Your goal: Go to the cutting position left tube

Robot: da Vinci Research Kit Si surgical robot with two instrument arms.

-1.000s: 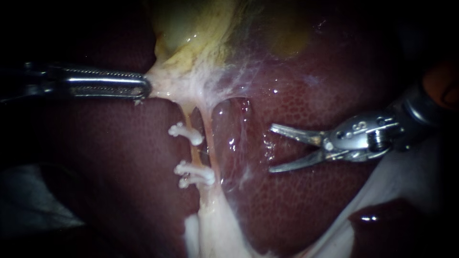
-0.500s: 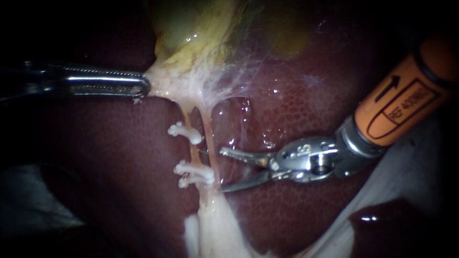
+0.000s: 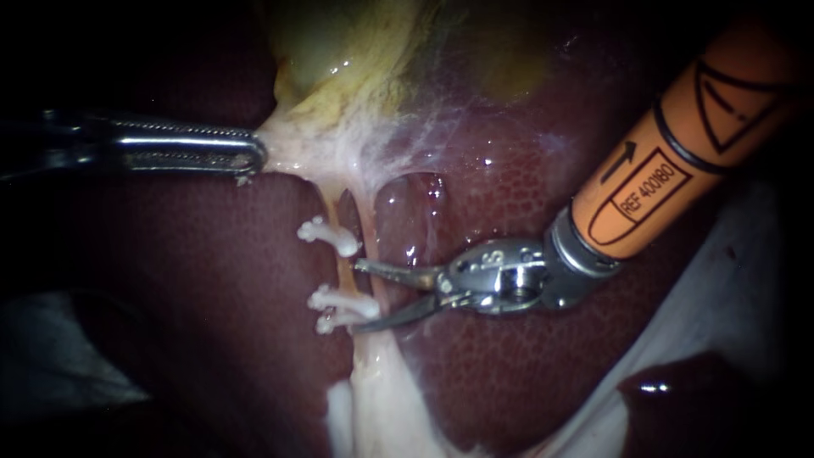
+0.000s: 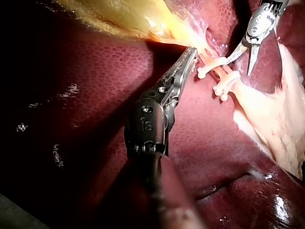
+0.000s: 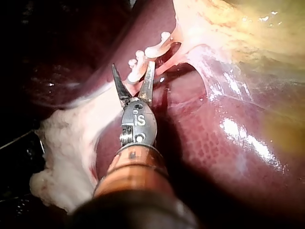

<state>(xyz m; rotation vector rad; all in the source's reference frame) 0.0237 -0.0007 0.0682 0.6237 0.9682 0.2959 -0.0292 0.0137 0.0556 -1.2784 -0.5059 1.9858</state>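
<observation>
Two pale tubes run down from the yellowish gallbladder (image 3: 339,59) across the dark red liver (image 3: 526,365). The left tube (image 3: 343,273) carries an upper white clip (image 3: 331,237) and a lower white clip (image 3: 343,307). The right tube (image 3: 370,237) runs close beside it. My left instrument (image 3: 254,157) is shut on the pale tissue at the gallbladder's neck and holds it taut, as the left wrist view also shows (image 4: 192,53). My right instrument (image 3: 356,297) has its blades open across the right tube, the tips just reaching the left one. In the right wrist view the lower clip (image 5: 138,71) lies between the blades (image 5: 134,69).
The right instrument's orange sleeve (image 3: 661,178) crosses the liver from the upper right. Pale fatty tissue lies at the lower right. A pale fatty band (image 3: 381,399) continues below the tubes. Thin webbed tissue (image 3: 424,136) spreads under the gallbladder.
My right instrument has moved left from over the liver to the tubes. Its blades stay open, and now reach across the right tube to the left one beside the lower clip. The left instrument has not moved.
</observation>
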